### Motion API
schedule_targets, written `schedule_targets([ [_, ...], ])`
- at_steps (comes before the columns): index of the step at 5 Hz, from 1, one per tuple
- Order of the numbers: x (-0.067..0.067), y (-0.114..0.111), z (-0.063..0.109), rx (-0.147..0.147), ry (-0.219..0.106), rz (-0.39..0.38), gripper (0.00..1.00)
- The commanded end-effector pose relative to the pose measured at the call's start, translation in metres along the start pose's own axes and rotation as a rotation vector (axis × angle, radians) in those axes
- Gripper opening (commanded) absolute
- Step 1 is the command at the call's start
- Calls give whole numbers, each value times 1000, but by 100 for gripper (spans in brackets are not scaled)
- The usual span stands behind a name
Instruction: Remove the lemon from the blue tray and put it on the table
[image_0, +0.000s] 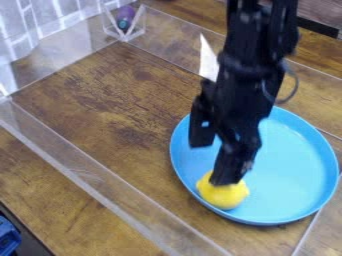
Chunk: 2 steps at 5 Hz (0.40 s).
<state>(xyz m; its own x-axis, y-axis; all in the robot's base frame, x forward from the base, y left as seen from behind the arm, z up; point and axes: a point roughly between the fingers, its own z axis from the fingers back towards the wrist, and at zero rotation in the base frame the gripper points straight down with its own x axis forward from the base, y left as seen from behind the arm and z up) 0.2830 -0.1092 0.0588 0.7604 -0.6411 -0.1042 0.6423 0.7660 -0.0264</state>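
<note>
You are at the reaching step: your hand (227, 150), fingers spread wide, hangs over the lemon (222, 191) in the blue tray (297, 150). Next, lower and close around it, then carry it to the bench (107, 110).
</note>
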Motion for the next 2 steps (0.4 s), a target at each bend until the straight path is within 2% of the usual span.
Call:
schedule_targets([
  [1,11,-4,-6,16,-39,-41,100],
  [2,15,-3,-23,21,-36,-70,100],
])
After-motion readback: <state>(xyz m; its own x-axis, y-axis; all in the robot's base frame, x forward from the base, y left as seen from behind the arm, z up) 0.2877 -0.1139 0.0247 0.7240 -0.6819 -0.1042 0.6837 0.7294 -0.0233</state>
